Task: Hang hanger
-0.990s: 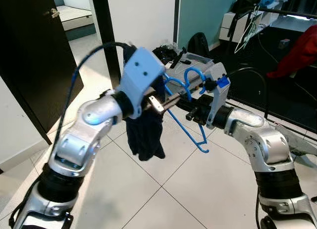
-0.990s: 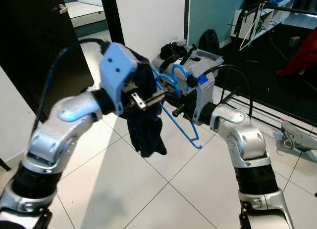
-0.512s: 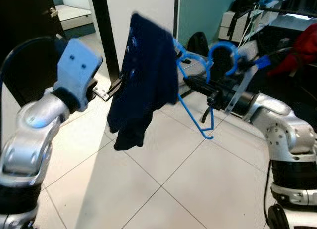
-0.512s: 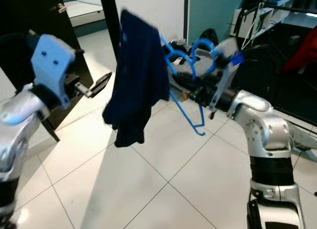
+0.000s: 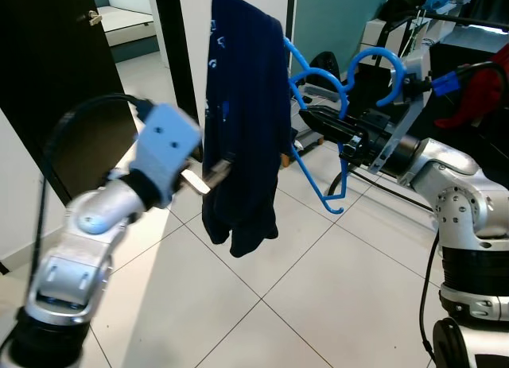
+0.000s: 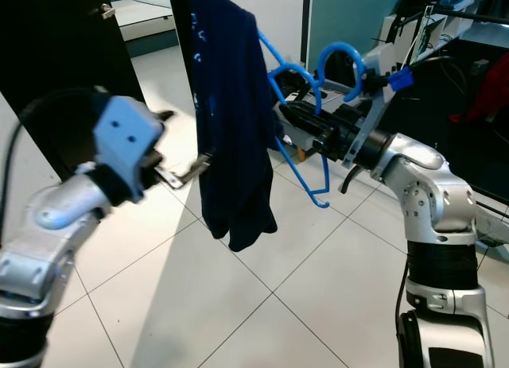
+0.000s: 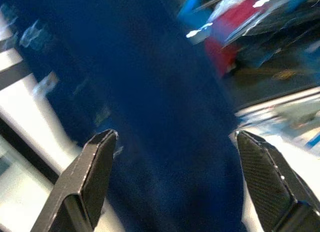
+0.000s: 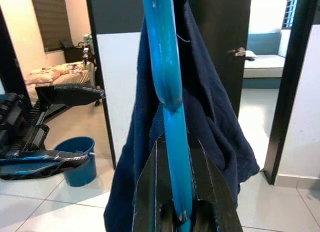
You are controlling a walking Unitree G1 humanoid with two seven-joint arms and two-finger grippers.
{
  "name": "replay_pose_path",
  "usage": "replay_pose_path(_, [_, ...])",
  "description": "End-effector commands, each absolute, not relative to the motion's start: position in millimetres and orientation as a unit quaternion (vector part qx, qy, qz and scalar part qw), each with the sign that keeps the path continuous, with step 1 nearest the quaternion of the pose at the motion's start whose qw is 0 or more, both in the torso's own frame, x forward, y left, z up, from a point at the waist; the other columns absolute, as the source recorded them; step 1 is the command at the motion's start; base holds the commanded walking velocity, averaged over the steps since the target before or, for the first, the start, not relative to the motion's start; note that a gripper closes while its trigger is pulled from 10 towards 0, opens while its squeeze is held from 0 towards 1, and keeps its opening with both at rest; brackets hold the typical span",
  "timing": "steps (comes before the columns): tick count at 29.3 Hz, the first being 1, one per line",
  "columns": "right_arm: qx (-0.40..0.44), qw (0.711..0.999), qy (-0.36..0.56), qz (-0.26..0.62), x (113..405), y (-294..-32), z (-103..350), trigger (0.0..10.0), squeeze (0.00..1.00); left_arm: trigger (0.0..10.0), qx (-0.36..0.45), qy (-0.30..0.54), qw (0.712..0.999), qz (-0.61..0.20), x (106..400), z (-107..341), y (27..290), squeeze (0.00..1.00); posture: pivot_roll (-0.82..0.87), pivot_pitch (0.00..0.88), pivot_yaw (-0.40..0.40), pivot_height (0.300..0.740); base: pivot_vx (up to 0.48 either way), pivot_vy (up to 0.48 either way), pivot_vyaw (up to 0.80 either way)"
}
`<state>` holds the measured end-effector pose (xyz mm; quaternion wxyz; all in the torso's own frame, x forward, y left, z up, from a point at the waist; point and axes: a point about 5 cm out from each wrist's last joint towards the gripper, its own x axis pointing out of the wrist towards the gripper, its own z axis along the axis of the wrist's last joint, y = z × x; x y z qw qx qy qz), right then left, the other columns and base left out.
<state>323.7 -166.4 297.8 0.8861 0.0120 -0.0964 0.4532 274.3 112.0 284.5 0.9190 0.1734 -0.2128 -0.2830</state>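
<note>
Right gripper (image 8: 173,192) around blue hanger (image 5: 318,173) (navy-draped)

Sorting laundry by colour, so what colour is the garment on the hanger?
Dark navy blue garment, clearest in the left eye view.

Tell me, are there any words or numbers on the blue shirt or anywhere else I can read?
None can be read.
Navy shirt on the blue hanger: pale print runs down near one edge, too small and blurred to read.
The right gripper is shut on the hanger; the left gripper, open, is at the shirt. Neither bears readable text.
</note>
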Motion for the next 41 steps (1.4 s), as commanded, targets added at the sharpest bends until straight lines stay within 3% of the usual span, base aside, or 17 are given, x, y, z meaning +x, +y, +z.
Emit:
replay_pose_path(1, [-0.002, 0.883, -0.111, 0.456, 325, -163, 304, 10.0, 0.00, 10.0, 0.152, -0.213, 0.922, -0.286, 273, 285, 104, 0.00, -0.04, 0.000, 0.030, 0.740, 0.000, 0.000, 0.00])
replay_pose_path(10, [-0.006, 0.884, -0.107, 0.454, 328, -161, 304, 10.0, 0.00, 10.0, 0.135, -0.212, 0.925, -0.284, 272, 282, 89, 0.00, -0.03, 0.000, 0.027, 0.740, 0.000, 0.000, 0.00])
replay_pose_path(16, [-0.008, 0.882, -0.114, 0.456, 329, -159, 310, 10.0, 0.00, 10.0, 0.217, -0.183, 0.936, -0.207, 280, 268, 87, 0.00, -0.03, 0.000, 0.027, 0.740, 0.000, 0.000, 0.00])
replay_pose_path(25, [-0.009, 0.882, -0.124, 0.455, 332, -156, 316, 10.0, 0.00, 10.0, 0.242, -0.151, 0.938, -0.195, 274, 247, 73, 0.00, -0.03, 0.000, 0.025, 0.740, 0.000, 0.000, 0.00])
replay_pose_path(33, [-0.013, 0.876, -0.134, 0.462, 330, -155, 323, 10.0, 0.00, 10.0, 0.279, -0.140, 0.938, -0.148, 280, 237, 80, 0.00, -0.04, 0.000, 0.024, 0.740, 0.000, 0.000, 0.00])
replay_pose_path(34, [-0.013, 0.876, -0.136, 0.463, 329, -155, 323, 10.0, 0.00, 8.5, 0.281, -0.140, 0.938, -0.148, 280, 236, 80, 0.00, -0.04, 0.000, 0.024, 0.740, 0.000, 0.000, 0.00])
replay_pose_path(35, [-0.013, 0.875, -0.137, 0.465, 329, -155, 324, 10.0, 0.00, 4.7, 0.287, -0.142, 0.936, -0.145, 280, 236, 80, 0.00, -0.04, 0.000, 0.026, 0.740, 0.000, 0.000, 0.00])
replay_pose_path(36, [-0.013, 0.875, -0.137, 0.465, 329, -155, 324, 10.0, 0.00, 4.7, 0.287, -0.142, 0.936, -0.145, 280, 236, 80, 0.00, -0.04, 0.000, 0.026, 0.740, 0.000, 0.000, 0.00])
replay_pose_path(37, [-0.013, 0.874, -0.138, 0.466, 328, -154, 325, 10.0, 0.00, 2.9, 0.297, -0.144, 0.934, -0.139, 281, 235, 80, 0.00, -0.04, 0.000, 0.026, 0.740, 0.000, 0.000, 0.00])
replay_pose_path(40, [-0.014, 0.873, -0.139, 0.467, 327, -154, 325, 10.0, 0.00, 2.9, 0.304, -0.145, 0.932, -0.134, 281, 235, 80, 0.00, -0.04, 0.000, 0.026, 0.740, 0.000, 0.000, 0.00])
replay_pose_path(41, [-0.014, 0.872, -0.140, 0.469, 327, -153, 326, 10.0, 0.00, 5.6, 0.310, -0.143, 0.931, -0.128, 282, 233, 79, 0.00, -0.04, 0.000, 0.028, 0.740, 0.000, 0.000, 0.00])
